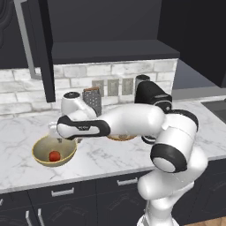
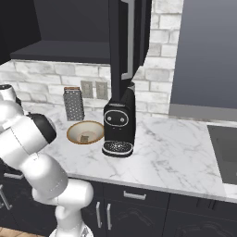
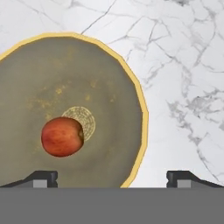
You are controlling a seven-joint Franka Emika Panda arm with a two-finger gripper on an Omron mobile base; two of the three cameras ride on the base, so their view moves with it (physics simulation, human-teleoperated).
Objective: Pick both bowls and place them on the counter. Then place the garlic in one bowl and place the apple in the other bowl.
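The apple [image 3: 62,136] lies in the deep bowl [image 1: 42,150], at eight o'clock of its centre ring; the gripper [image 3: 112,176] hangs above it, jaws wide and empty. The grater [image 1: 92,100] stands at one o'clock.

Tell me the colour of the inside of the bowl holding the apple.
Speckled olive-yellow, clearest in the hand view: bowl, apple.

Even soft rendered light, bright marble counter [image 1: 110,154], dim upper cabinets, faint shadows, slightly lo-res, no glare

black coffee machine [image 2: 119,127], metal grater [image 2: 73,103] against brick backsplash [image 2: 41,76], 3 wall outlets [image 2: 94,89]
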